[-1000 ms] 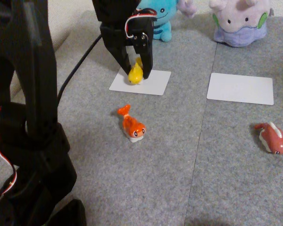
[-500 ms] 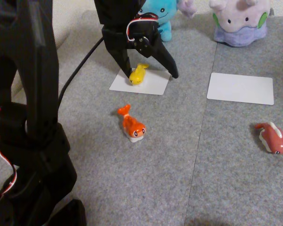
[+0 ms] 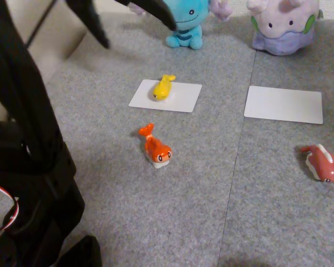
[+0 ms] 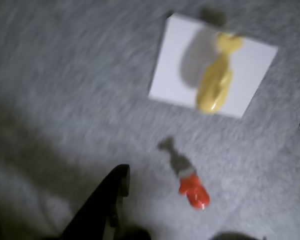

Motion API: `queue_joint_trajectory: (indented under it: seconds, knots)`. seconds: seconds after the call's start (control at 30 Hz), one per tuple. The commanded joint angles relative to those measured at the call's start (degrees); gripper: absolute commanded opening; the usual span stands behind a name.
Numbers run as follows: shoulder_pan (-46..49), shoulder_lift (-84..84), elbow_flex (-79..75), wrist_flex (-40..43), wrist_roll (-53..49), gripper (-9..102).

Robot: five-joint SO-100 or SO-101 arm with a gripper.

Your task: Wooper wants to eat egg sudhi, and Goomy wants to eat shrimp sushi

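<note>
Egg sudhi point(image 3: 163, 88) lies free on the left white card point(image 3: 178, 99) in the fixed view, head toward the camera, tail upturned at the far end. Bright yellow, fish-shaped, small dark eye; no writing readable on it or on the card. In the wrist view the same toy point(image 4: 216, 82) sits on the card point(image 4: 170, 75), blurred.

End effector point(image 3: 134, 25): raised at the top left of the fixed view, well above the grey carpet point(image 3: 200, 211), jaws spread wide, one finger point(image 3: 94, 25) pointing down-right, the other point(image 3: 158, 14) passing in front of Wooper. It holds nothing and touches nothing. In the wrist view one dark finger point(image 4: 107, 200) enters from the bottom edge.

Left to right in the fixed view:
- Arm base point(image 3: 28, 183), black, fills the left edge.
- Shrimp sushi point(image 3: 156, 147) on the carpet, nearer the camera than the left card; orange, forked tail, white base. Wrist view shows it point(image 4: 192, 190) blurred.
- Wooper point(image 3: 186, 22), light blue, behind the left card.
- Second white card point(image 3: 284, 104), bare.
- Goomy point(image 3: 281, 25), lavender, green cheek spots, behind the second card.
- Dark red-pink toy point(image 3: 323, 163) near the right edge, on the carpet.
</note>
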Motion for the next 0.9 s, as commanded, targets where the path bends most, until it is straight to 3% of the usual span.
queue_joint_trajectory:
  seconds: [0.0, 0.17, 0.4, 0.63, 0.87]
  knots:
    - [-0.7, 6.7, -1.2, 4.5, -3.0, 47]
    - [0.4, 12.1, 3.4, 5.8, -9.1, 47]
    - [0.6, 24.3, 25.7, 3.1, -25.1, 47]
    - [7.0, 35.4, 45.8, -1.6, -40.8, 47]
    - [19.9, 35.5, 55.7, -10.2, -61.8, 47]
